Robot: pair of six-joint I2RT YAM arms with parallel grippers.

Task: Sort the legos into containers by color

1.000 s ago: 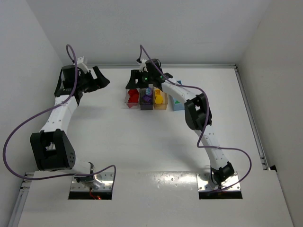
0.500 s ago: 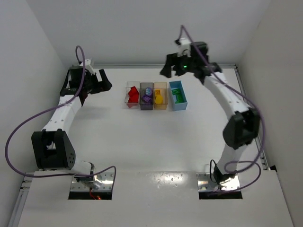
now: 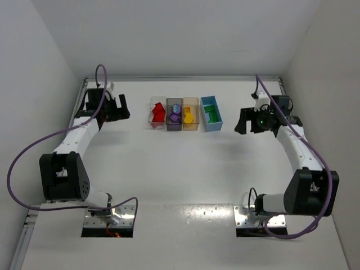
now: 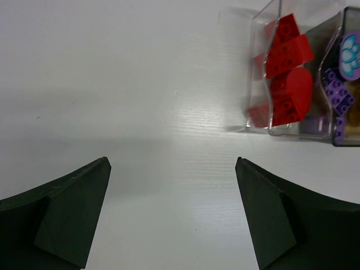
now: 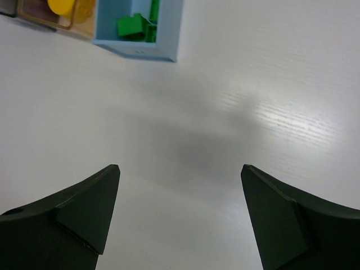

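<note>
Top view: four small open-top containers stand side by side in a row at the far middle of a white table (image 3: 180, 169); from left to right, a clear plastic bin (image 3: 157, 99) holds red bricks (image 3: 158, 112), a smoky grey plastic bin (image 3: 174, 100) holds purple bricks (image 3: 174, 117), a tan plastic bin (image 3: 190, 99) holds a yellow brick (image 3: 188, 117), and a light blue plastic bin (image 3: 212, 128) holds green bricks (image 3: 211, 114); the left gripper (image 3: 121, 108) is seen left of the row and apart from it; the right gripper (image 3: 243, 121) is seen right of the row, well apart.

Left wrist view: the left gripper is spread wide over bare table, with nothing between its dark fingers (image 4: 73, 216); the clear bin with the red bricks is seen at the upper right, the grey bin touching its far side.

Right wrist view: the right gripper is likewise spread wide and empty, its fingers (image 5: 84, 216) above bare table; the light blue bin with the green bricks lies at the upper left, the tan bin beside it at the corner.
</note>
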